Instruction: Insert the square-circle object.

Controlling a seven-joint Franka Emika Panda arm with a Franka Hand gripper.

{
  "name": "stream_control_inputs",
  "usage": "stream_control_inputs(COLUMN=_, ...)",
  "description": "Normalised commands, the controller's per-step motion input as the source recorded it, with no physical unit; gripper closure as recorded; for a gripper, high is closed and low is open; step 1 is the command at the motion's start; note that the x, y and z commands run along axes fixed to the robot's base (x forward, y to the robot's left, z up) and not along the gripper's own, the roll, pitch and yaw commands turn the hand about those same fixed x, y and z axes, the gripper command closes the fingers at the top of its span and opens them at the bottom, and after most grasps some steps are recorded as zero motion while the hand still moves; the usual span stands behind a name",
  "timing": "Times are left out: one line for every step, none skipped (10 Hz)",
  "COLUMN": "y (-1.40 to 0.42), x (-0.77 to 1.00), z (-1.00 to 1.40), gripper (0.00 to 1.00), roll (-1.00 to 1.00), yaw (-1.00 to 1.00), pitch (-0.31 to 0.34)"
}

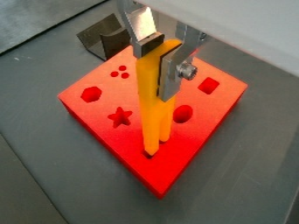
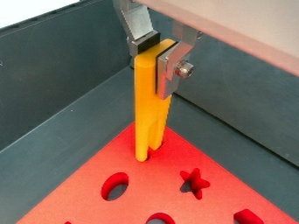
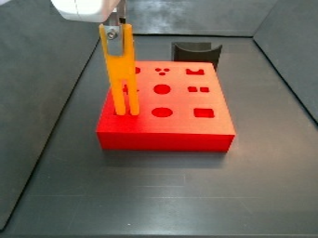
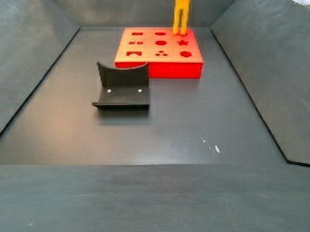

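My gripper (image 1: 162, 54) is shut on the top of the square-circle object (image 1: 155, 105), a long yellow-orange bar held upright with its forked end down. The two prongs meet the top face of the red block (image 1: 201, 131) near one edge, beside the star hole (image 1: 119, 116). I cannot tell whether the prongs sit in a hole. The gripper (image 2: 158, 52), bar (image 2: 147, 114) and block (image 2: 87, 194) show in both wrist views. In a side view the gripper (image 3: 114, 33) holds the bar (image 3: 122, 79) over the block's left edge (image 3: 174, 132). The bar (image 4: 182, 16) and block (image 4: 164, 62), but not the gripper, show in a side view.
The dark grey fixture (image 4: 121, 86) stands on the floor apart from the block; it also shows behind the block in a side view (image 3: 196, 50) and in a wrist view (image 1: 103, 37). Grey bin walls (image 2: 47, 79) enclose the floor. The block has several other shaped holes (image 3: 162, 90).
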Motion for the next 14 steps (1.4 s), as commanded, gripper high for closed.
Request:
stream_control_inputs(y=0.18, x=-0.22, z=-0.08, gripper=1.0, roll=-0.04, yaw=-0.01, pitch=0.0)
stream_control_inputs(y=0.11, x=-0.15, z=-0.04, gripper=1.0, roll=-0.05, yaw=0.0, pitch=0.0)
stream_control_inputs(y=0.0, x=0.0, z=0.0, gripper=1.0, roll=-0.04, yaw=0.0, pitch=0.0)
stream_control_inputs(y=-0.04, x=0.07, z=-0.03, gripper=1.0, roll=-0.01, yaw=0.0, pitch=0.001)
stream_control_inputs(y=-0.11, x=0.13, z=0.0, gripper=1.0, roll=-0.02, yaw=0.0, pitch=0.034)
stream_control_inputs(y=-0.14, x=0.21, z=0.0, gripper=1.0, roll=-0.01, yaw=0.0, pitch=0.049)
stream_control_inputs(y=-0.05, x=0.0, z=-0.06, gripper=1.0, roll=-0.01, yaw=0.01, pitch=0.0)
stream_control_inputs(y=-0.07, x=0.03, z=-0.06, gripper=1.0, roll=-0.01, yaw=0.01, pitch=0.0)
stream_control_inputs(y=0.0, x=0.0, z=-0.18, gripper=1.0, roll=-0.02, yaw=0.0, pitch=0.0)
stream_control_inputs(y=0.0, x=-0.01, z=-0.05, gripper=1.0, roll=0.0, yaw=0.01, pitch=0.0)
stream_control_inputs(y=-0.1, x=0.0, z=-0.02, gripper=1.0, roll=0.0, yaw=0.05, pitch=0.0)
stream_control_inputs(y=0.0, x=0.0, z=-0.19, gripper=1.0, roll=-0.01, yaw=0.0, pitch=-0.01)
stream_control_inputs(y=0.0, x=0.07, z=-0.09, gripper=1.0, roll=0.0, yaw=0.0, pitch=0.001)
stream_control_inputs(y=0.0, x=0.05, z=0.0, gripper=1.0, roll=0.0, yaw=0.0, pitch=0.0)
